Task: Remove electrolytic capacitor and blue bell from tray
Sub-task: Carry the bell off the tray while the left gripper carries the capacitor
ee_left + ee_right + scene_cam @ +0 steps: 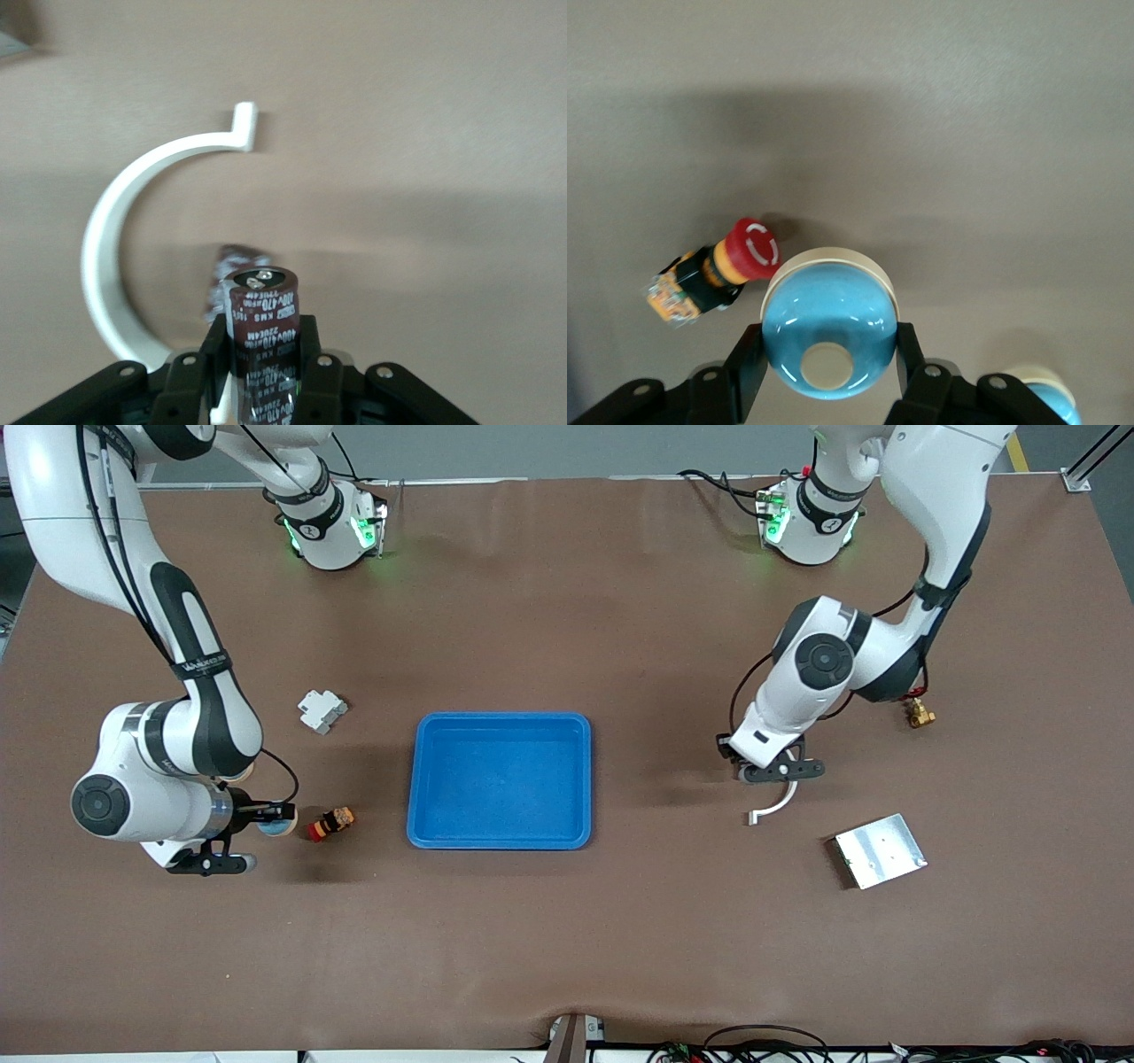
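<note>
Seeing left pincer (266, 372) gripping one capacitor (263, 310), holding it over table (567, 957) toward left arm's end, above one white curved bracket (772, 809). Seeing right pincer (828, 376) clamping one blue bell (829, 329) near right arm's end of table, beside one red emergency button (331, 822). Counting one blue tray (500, 840) sitting mid-table, one metal plate (880, 850), one grey clip (322, 710), one brass fitting (920, 713).

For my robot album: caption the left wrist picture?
Left gripper holds a capacitor over a white curved piece.
</note>
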### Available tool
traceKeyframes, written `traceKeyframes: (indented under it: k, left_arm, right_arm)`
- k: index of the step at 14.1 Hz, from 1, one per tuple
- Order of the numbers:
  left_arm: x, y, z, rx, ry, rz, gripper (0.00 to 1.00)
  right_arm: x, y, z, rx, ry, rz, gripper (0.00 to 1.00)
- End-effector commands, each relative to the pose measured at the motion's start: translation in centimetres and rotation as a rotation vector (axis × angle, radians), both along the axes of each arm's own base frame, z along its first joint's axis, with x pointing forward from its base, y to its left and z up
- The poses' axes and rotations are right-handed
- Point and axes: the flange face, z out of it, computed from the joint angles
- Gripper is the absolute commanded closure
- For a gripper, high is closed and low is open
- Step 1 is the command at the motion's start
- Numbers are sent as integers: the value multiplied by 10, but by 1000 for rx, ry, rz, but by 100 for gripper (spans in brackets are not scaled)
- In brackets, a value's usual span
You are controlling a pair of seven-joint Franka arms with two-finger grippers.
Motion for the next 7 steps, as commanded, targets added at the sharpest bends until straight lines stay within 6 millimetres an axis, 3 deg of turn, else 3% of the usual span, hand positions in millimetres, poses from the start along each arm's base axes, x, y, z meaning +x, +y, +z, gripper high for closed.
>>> traceKeyframes:
  k: [1,2,3,4,5,6,7]
  left_arm:
    - [-17,28,5,14,-24,-80,100]
    - [-18,40,2,12,-30,-104,100]
    - [-17,53,-2,7,-38,-127,100]
    - [-15,68,-6,5,-41,-156,100]
    - [-10,87,-10,4,-39,-182,100]
    - [-8,100,-15,2,-31,-205,100]
    - [-6,109,-17,1,-28,-220,100]
  right_arm:
    - [-5,-19,-13,11,-18,30,89]
    - [-6,-18,-22,13,-18,29,82]
    - [-6,-19,-26,15,-18,27,65]
    - [-6,-19,-29,16,-13,21,43]
    - [-7,-17,-30,15,-7,18,7]
    - [-6,-15,-27,15,-6,23,0]
    - [-4,-17,-21,16,-12,32,0]
